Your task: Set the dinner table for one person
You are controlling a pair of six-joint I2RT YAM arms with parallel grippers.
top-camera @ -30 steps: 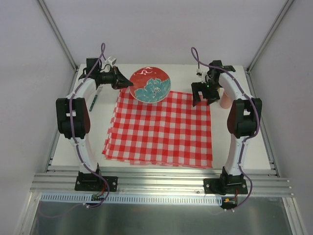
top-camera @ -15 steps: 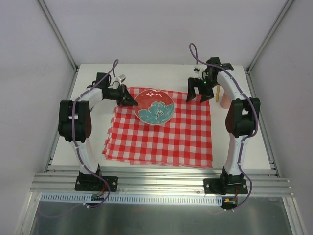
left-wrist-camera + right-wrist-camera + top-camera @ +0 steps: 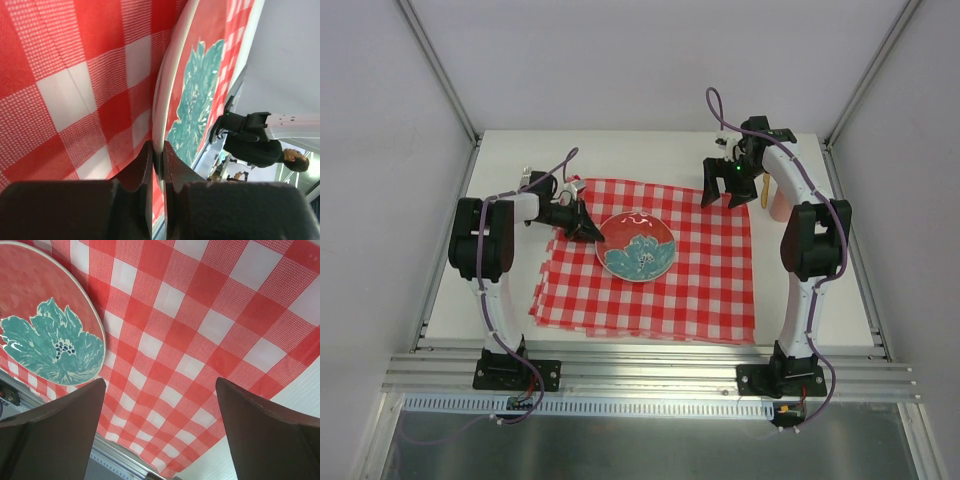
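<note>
The checked cloth (image 3: 650, 295) lies on the dinner table (image 3: 455, 300), w/ its near-left edge a bit rumpled. Approx. at the cloth's middle is the plate (image 3: 638, 246). The left gripper (image 3: 592, 234) has its fingers closed on the plate's left rim. Risk: the grip is only on a thin rim, so the plate may slip or pivot, and if it drags it can wrinkle the cloth. Farther back, the right gripper (image 3: 732, 188) hangs w/ fingers wide apart, holding nothing, near a pink object (image 3: 779, 205). A careless reach could tip it.
</note>
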